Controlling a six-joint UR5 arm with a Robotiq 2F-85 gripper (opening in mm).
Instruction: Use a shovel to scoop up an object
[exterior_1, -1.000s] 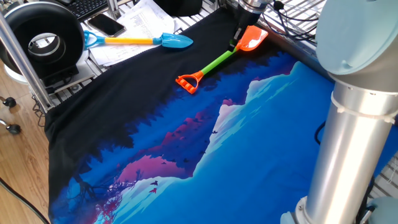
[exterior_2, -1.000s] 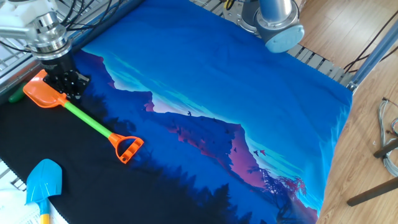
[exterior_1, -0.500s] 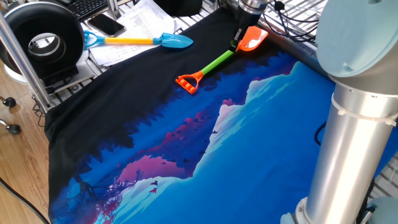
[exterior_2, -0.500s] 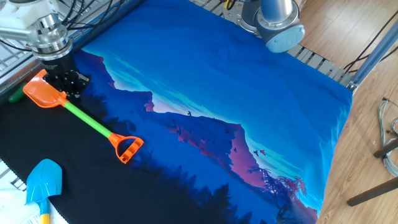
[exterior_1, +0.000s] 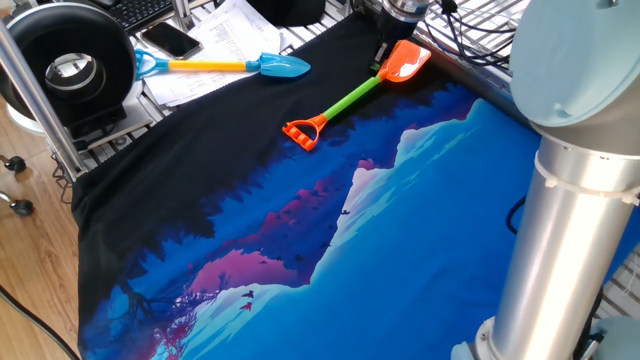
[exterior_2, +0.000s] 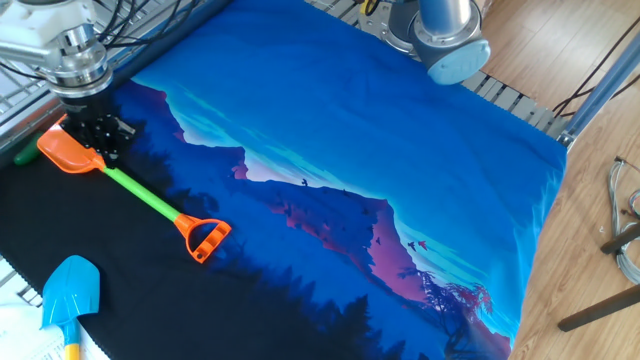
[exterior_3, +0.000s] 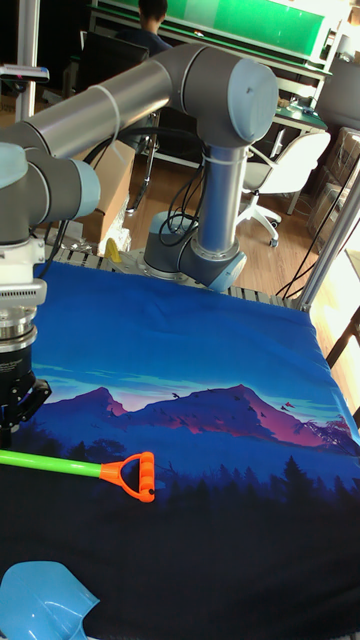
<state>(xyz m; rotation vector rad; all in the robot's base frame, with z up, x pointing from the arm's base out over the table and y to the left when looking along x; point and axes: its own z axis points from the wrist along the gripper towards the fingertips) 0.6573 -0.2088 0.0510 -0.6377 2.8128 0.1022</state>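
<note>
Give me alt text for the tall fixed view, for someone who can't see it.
A robot arm's claw hangs at the left edge above the green shaft of an orange-handled toy shovel lying on a mountain-print cloth. A blue shovel blade shows at the bottom left corner.

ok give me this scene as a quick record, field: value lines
shovel: orange blade, green shaft, orange handle, lying on the cloth
hand: down at the shaft, next to the blade; grip state unclear
object: small green bit showing at the frame edge beyond the blade
blue shovel: yellow shaft, lying apart on papers
cloth: mountain print, covers the table
scoop: not yet done, blade looks empty
</note>
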